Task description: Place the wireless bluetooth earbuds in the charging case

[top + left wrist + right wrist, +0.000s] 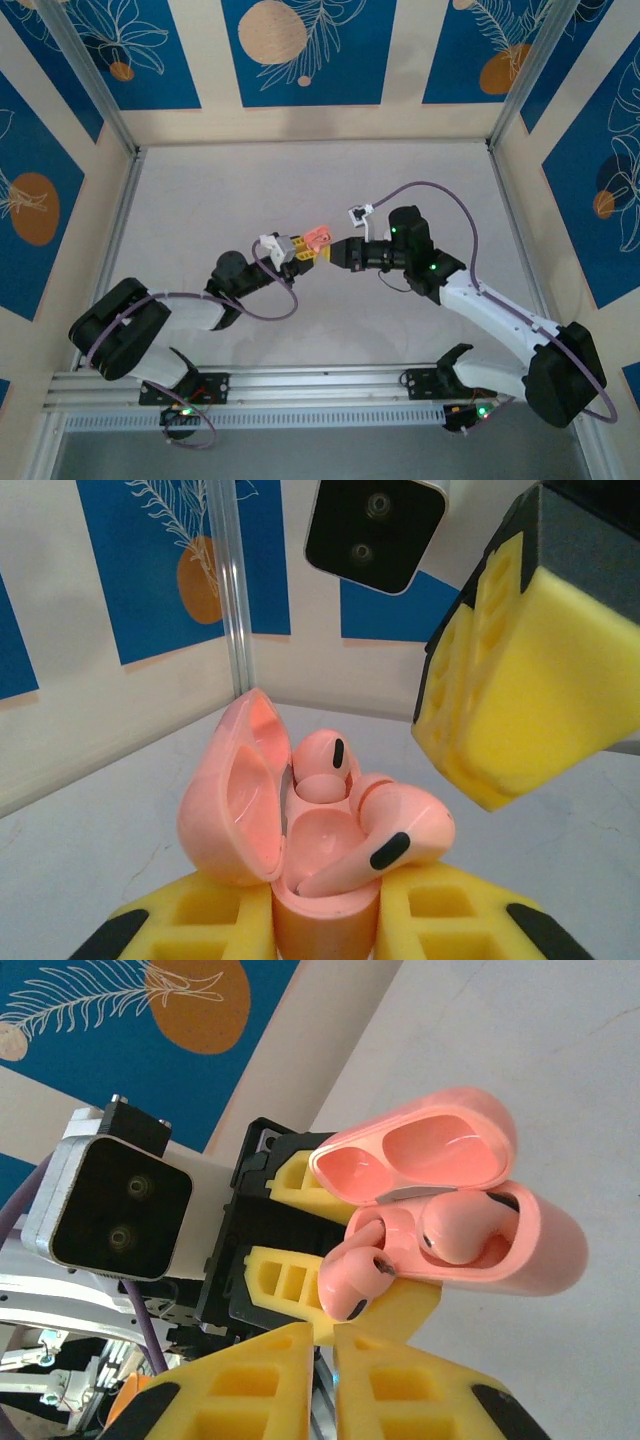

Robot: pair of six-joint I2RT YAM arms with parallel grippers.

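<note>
The salmon-pink charging case (322, 842) stands with its lid (235, 790) swung open, and my left gripper (325, 912) is shut on its lower body. One earbud (322, 765) sits down in the far slot. The other earbud (402, 825) lies askew, its stem in the near slot and its head over the rim. From the right wrist, the case (545, 1250), the seated earbud (465, 1230) and the askew earbud (358, 1280) all show. My right gripper (327, 1345) is shut on nothing, just short of the askew earbud. From above, the case (318, 237) sits between both grippers.
The right gripper's yellow fingers (520, 680) hang close above the case's right side. The grey table (300, 190) is ringed by an aluminium frame (120, 230) and blue-patterned walls. Both arms meet at mid-table, held above the surface.
</note>
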